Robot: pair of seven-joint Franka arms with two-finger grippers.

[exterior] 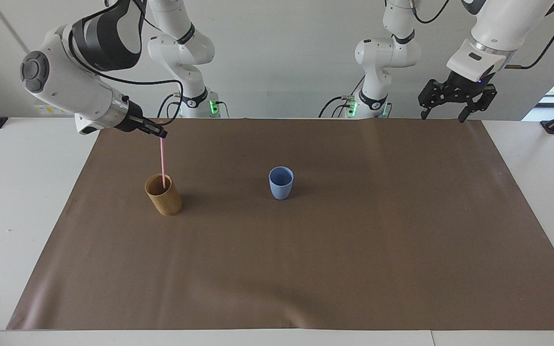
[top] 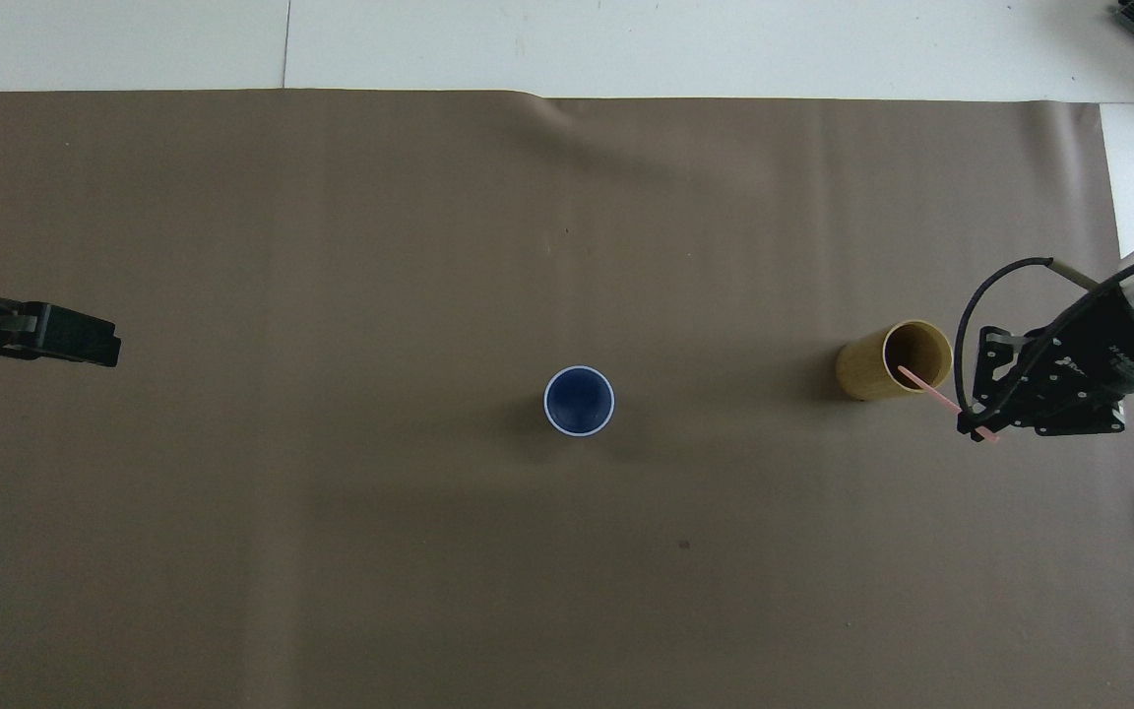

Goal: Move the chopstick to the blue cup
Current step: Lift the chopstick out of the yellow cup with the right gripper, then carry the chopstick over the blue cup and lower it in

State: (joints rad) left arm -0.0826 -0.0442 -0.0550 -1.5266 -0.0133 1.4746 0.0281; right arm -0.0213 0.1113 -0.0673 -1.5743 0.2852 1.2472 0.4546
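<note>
The thin pink chopstick (exterior: 162,161) (top: 929,392) hangs nearly upright, its upper end pinched in my right gripper (exterior: 161,134) (top: 980,431), which is shut on it. Its lower tip still sits just inside the mouth of the tan wooden cup (exterior: 163,194) (top: 893,360) at the right arm's end of the mat. The light blue cup (exterior: 281,182) (top: 579,400) stands empty near the middle of the mat. My left gripper (exterior: 441,116) (top: 75,338) waits open, raised over the mat's edge at the left arm's end.
A brown mat (exterior: 334,250) (top: 331,551) covers most of the white table (exterior: 12,202). Both cups stand apart on it with a wide stretch of mat between them.
</note>
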